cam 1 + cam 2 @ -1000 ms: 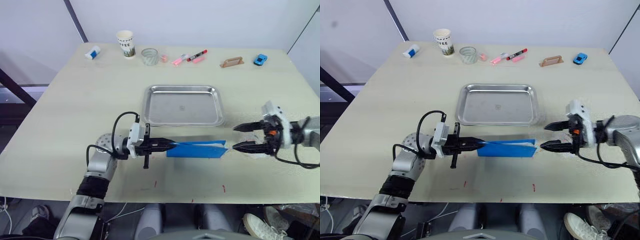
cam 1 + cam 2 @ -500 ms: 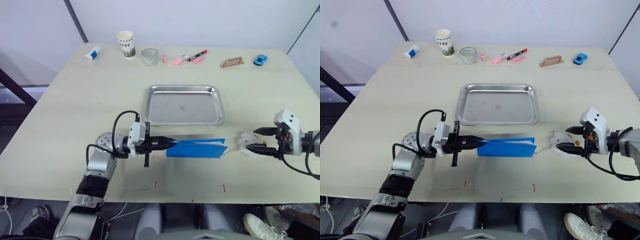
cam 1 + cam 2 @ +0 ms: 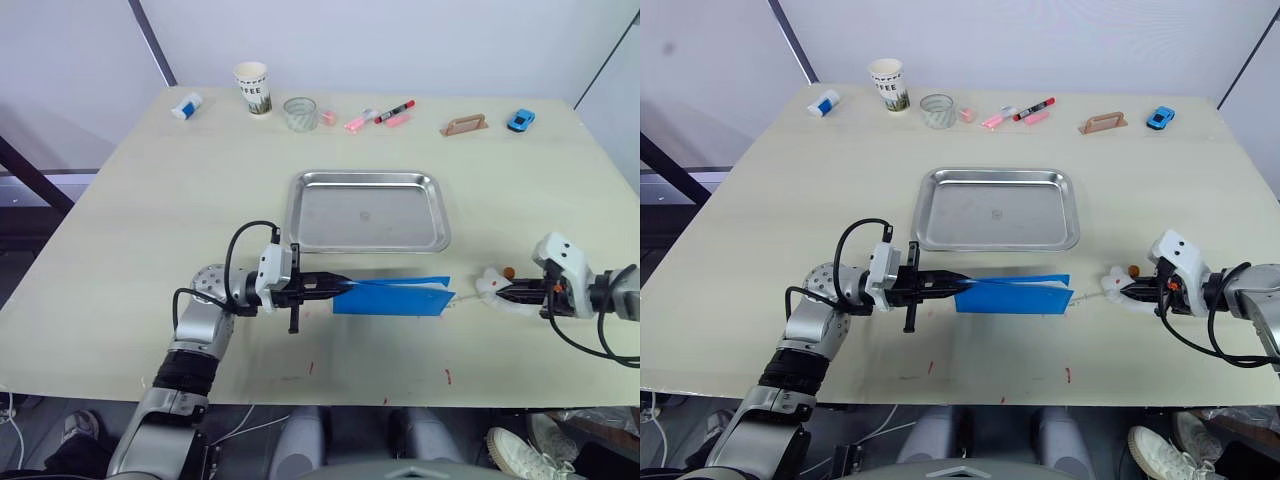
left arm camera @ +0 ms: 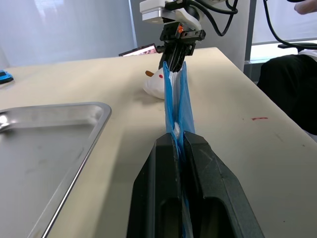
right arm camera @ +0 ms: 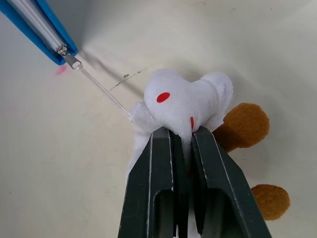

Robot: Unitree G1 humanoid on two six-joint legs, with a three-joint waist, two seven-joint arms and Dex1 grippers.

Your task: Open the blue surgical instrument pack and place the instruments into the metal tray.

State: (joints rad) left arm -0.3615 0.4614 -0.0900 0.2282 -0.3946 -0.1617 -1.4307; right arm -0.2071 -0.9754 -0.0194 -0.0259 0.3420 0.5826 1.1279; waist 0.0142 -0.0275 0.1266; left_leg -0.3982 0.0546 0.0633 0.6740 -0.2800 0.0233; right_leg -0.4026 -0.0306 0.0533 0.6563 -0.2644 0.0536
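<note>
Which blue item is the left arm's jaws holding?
The flat blue surgical instrument pack in front of the metal tray, not the small blue toy car at the far edge.

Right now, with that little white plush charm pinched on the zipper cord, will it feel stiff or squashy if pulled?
Probably squashy: the white plush charm bulges around the right pincer. Likely light. Its thin cord to the blue surgical instrument pack looks taut, so tugging should drag the zipper.

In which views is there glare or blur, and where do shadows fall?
Left eye view: the metal tray shines with soft glare. Left wrist view: the right hand at the far end is slightly blurred. Right wrist view: the white plush charm casts a soft shadow on the table.
</note>
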